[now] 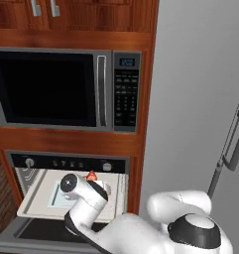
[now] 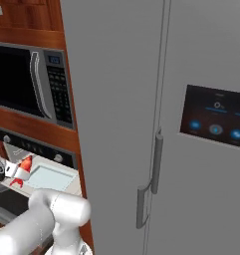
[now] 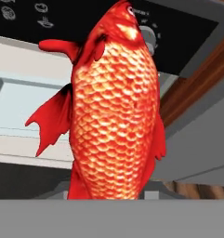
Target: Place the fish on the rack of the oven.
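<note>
The red-orange fish [image 3: 115, 107] looms close in the hand view and hides the fingertips. My gripper [image 1: 93, 179] is shut on the fish [image 1: 91, 175], holding it just above the back right part of the rack [image 1: 39, 198]. The cream rack is pulled out of the oven, over the lowered grey door [image 1: 31, 232] and under the dark knob strip [image 1: 66, 162]. From the right, the gripper [image 2: 16, 172] holds the fish [image 2: 25, 166] over the rack [image 2: 54, 180]. Behind the fish appear the rack [image 3: 20, 100] and the knob strip [image 3: 183, 35].
A black-windowed microwave [image 1: 51, 89] with a keypad sits above the oven in the wooden cabinet column. A tall grey fridge [image 2: 191, 124] with a handle [image 1: 232, 144] stands directly right of the column. My own arm [image 1: 86, 213] rises in front of the oven door.
</note>
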